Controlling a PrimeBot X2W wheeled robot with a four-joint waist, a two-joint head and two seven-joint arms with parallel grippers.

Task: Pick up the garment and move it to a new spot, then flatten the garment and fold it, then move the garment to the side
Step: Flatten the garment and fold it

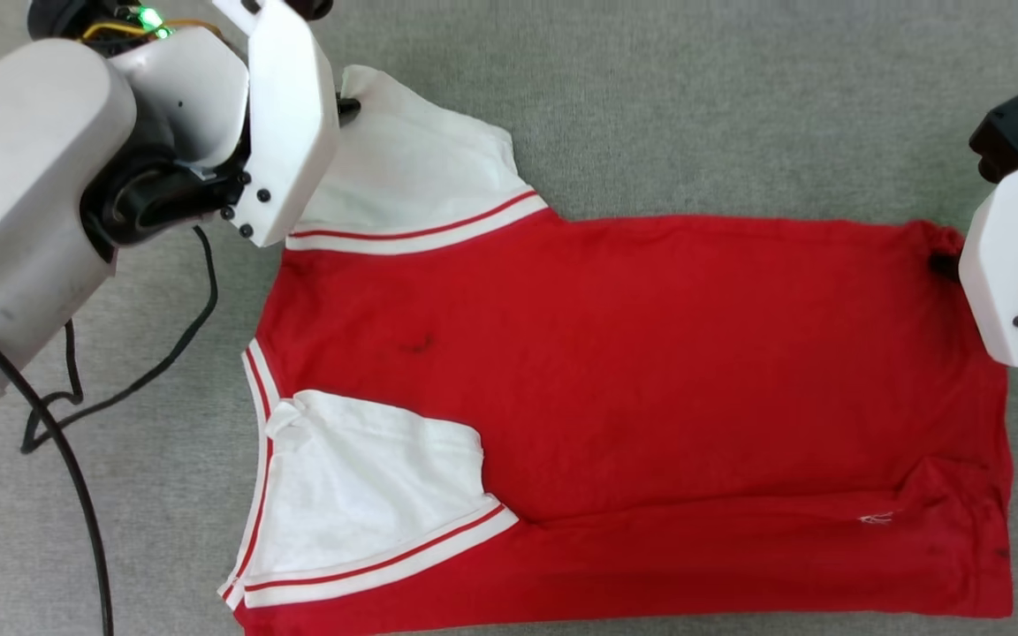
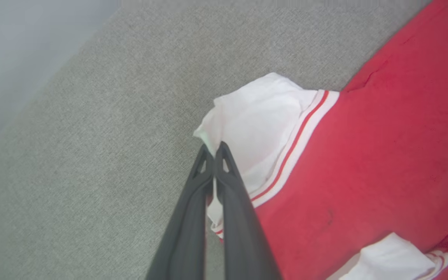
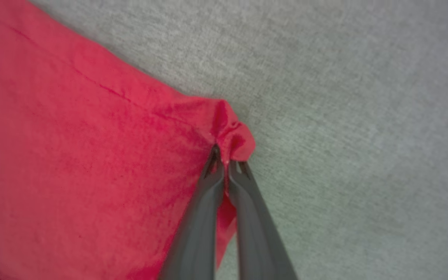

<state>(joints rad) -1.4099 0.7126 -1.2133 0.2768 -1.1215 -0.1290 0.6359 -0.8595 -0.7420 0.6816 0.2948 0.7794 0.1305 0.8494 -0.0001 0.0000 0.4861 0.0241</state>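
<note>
The garment (image 1: 633, 353) lies spread on the grey surface: a red jersey with white sleeves edged in red-and-white stripes. Its near long edge is folded over, and one white sleeve (image 1: 368, 495) lies on the red body. My left gripper (image 2: 214, 149) is shut on the edge of the far white sleeve (image 2: 255, 128); in the head view its dark tip (image 1: 348, 108) peeks from behind the white wrist. My right gripper (image 3: 226, 157) is shut on the bunched red hem corner (image 3: 233, 134), at the garment's far right corner (image 1: 938, 243).
Grey woven cloth (image 1: 739, 106) covers the whole work surface. Black cables (image 1: 120, 389) trail from my left arm across the left side. My left forearm (image 1: 23, 194) fills the upper left, my right wrist (image 1: 1017, 265) the right edge.
</note>
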